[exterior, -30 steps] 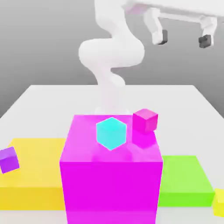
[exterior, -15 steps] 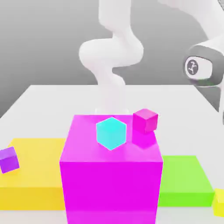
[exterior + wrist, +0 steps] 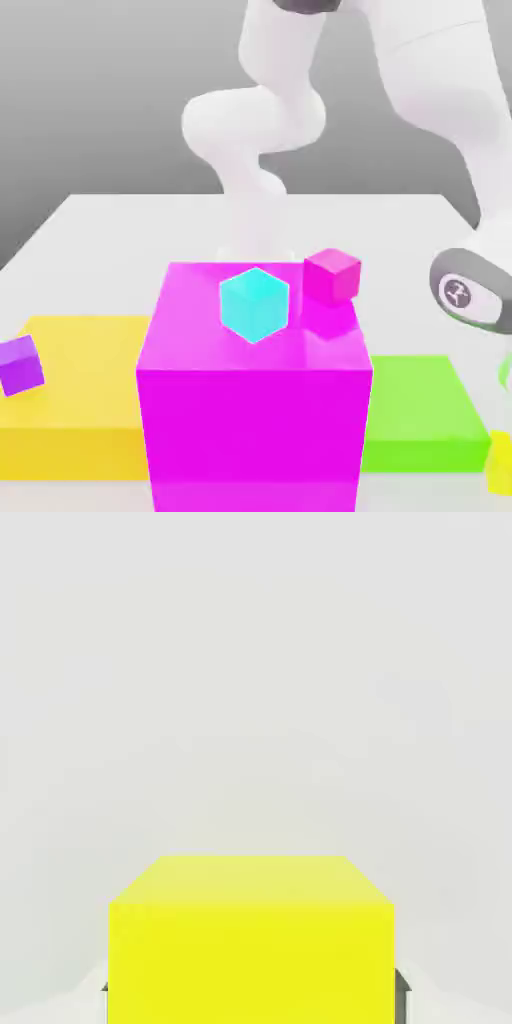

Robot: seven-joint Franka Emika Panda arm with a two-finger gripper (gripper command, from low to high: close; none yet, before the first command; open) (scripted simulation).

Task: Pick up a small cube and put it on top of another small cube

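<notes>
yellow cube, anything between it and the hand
Nothing visible. In the hand view the small yellow cube sits right between the fingers, whose dark tips flank its lower corners, with bare white table beyond it.

Small cube (image 3: 250,942) inside my claw (image 3: 255,1002)
It rests on the surface (image 3: 250,662) between my claw's fingers; the big block (image 3: 255,400) stands well apart from my claw.

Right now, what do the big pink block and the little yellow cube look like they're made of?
Both are simulator renders, so this is only a guess. The pink block looks like glossy plastic: its top mirrors the cyan cube and the small pink cube sitting on it. The yellow cube looks like matte plastic or painted foam: flat, even colour, sharp edges, no reflections.
</notes>
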